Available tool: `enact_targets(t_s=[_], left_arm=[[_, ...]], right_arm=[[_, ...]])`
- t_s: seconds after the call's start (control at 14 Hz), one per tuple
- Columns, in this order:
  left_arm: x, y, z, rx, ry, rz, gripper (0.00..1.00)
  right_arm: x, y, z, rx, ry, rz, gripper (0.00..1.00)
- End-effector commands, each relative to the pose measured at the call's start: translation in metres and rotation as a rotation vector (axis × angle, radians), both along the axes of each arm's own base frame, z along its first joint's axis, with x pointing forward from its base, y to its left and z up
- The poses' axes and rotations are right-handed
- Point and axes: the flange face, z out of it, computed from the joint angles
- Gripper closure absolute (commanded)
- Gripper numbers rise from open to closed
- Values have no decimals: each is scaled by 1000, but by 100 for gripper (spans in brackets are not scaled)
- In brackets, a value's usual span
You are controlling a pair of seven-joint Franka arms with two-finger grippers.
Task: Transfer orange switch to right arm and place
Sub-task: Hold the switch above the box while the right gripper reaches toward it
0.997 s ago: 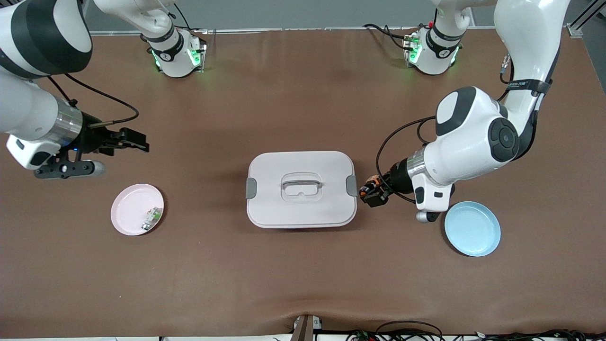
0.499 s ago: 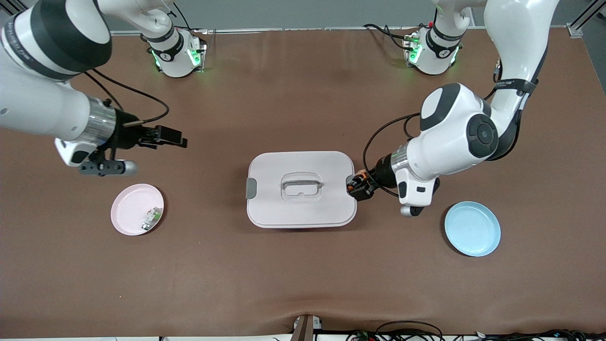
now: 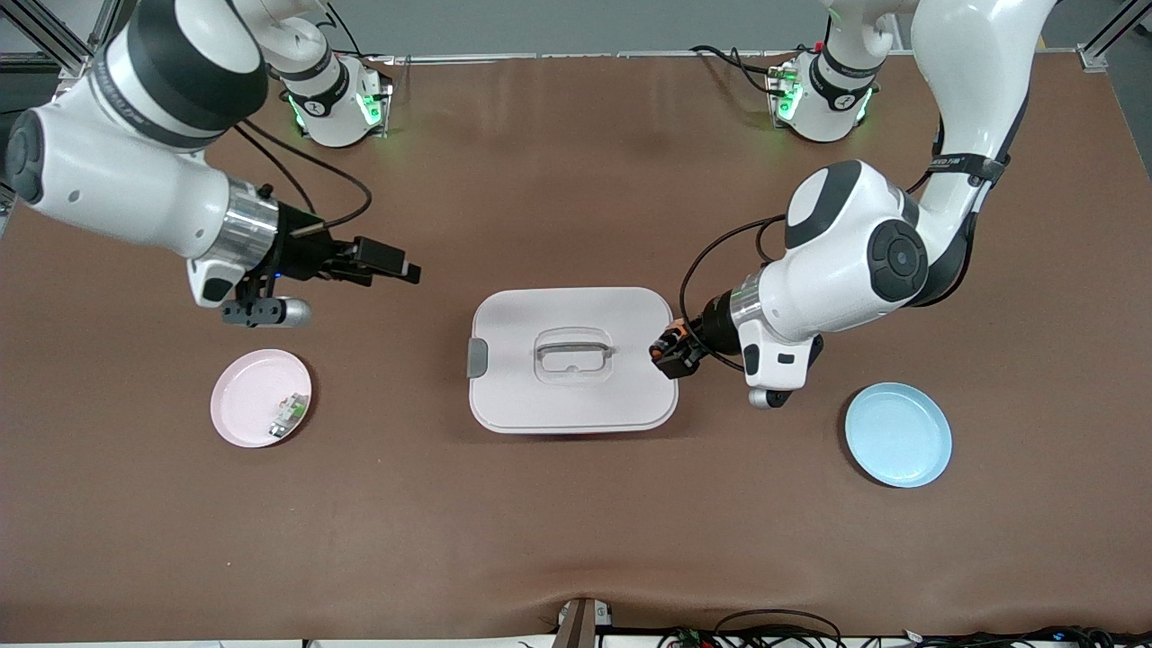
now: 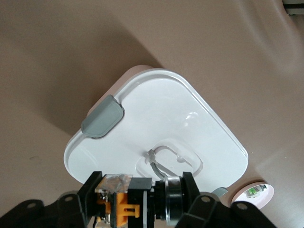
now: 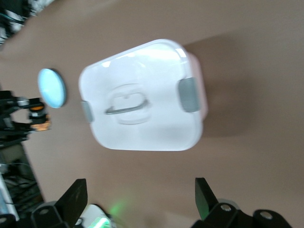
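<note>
My left gripper point(image 3: 669, 350) is shut on the orange switch point(image 3: 667, 343), a tiny black part with orange on it. It hangs over the edge of the white lidded box point(image 3: 522, 310) on the left arm's end. In the left wrist view the orange switch point(image 4: 124, 208) lies crosswise between the fingers point(image 4: 90, 186) of the left gripper point(image 4: 140, 199), above the box lid point(image 4: 156, 114). My right gripper point(image 3: 389, 262) is open and holds nothing, over bare table between the box and the right arm's end. The right wrist view shows the right gripper point(image 5: 140, 192) wide apart and the orange switch point(image 5: 39, 115) farther off.
A pink plate point(image 3: 236, 396) carrying a small white-and-green part point(image 3: 288, 414) lies toward the right arm's end. A blue plate point(image 3: 897, 435) with nothing on it lies toward the left arm's end. The box lid has a grey handle point(image 3: 573, 346) and grey side clips point(image 3: 477, 357).
Both arms have moved toward the box. The left gripper carried the switch from beside the box to over its edge. The open right gripper swung in over the table.
</note>
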Motion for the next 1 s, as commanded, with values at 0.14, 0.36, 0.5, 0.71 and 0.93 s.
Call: enact_targets(t_s=[0.14,0.36,0.5,0.71,0.93], left_arm=[[2,-2,6,-6,12,13,100],[3,-2,3,-8,18,15,100],[2,-1,2,-3,30,11,100],[2,-1,9,-3,57,14,100],[2,-4,9,-23,89,53,100]], right_arm=[[-37,15,8,98,-9,-58,0],[-52,36,-2,171,-18,-125,0],[-70,71,-18,182,-78,-162,0],[-91,116,-31,226,-136,-222,0],[-93,127,-46,249,-104,-260,0]])
